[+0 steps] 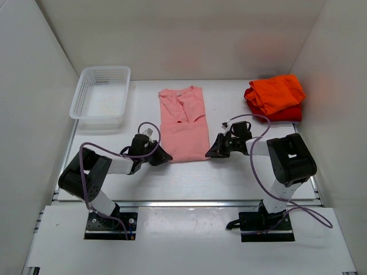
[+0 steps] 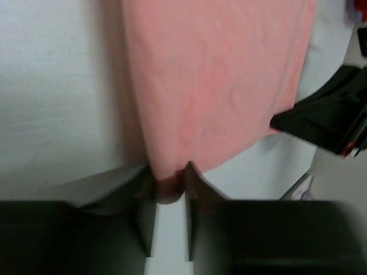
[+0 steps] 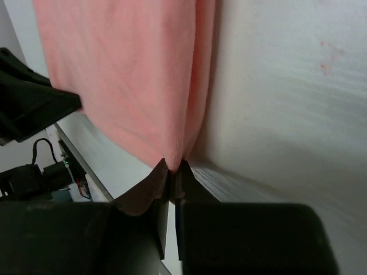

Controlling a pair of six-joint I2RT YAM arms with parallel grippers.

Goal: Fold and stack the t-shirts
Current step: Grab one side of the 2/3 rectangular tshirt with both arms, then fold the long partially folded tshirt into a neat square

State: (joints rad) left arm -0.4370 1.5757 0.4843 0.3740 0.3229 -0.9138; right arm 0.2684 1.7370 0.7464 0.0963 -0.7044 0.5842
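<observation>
A salmon-pink t-shirt (image 1: 183, 123) lies flat mid-table, folded into a long strip with its collar at the far end. My left gripper (image 1: 166, 156) sits at its near left corner. In the left wrist view the jaws (image 2: 170, 172) are closed on a bunched corner of the pink cloth (image 2: 212, 80). My right gripper (image 1: 211, 153) is at the near right corner, and its fingers (image 3: 173, 166) pinch the hem of the pink cloth (image 3: 126, 74) tightly. A folded bright orange t-shirt (image 1: 276, 93) rests on a red t-shirt (image 1: 285, 114) at the far right.
A white mesh basket (image 1: 100, 97) stands at the far left of the table. White walls close in the left, right and back. Purple cables loop beside both arms. The right arm's black body (image 2: 327, 117) shows at the right of the left wrist view.
</observation>
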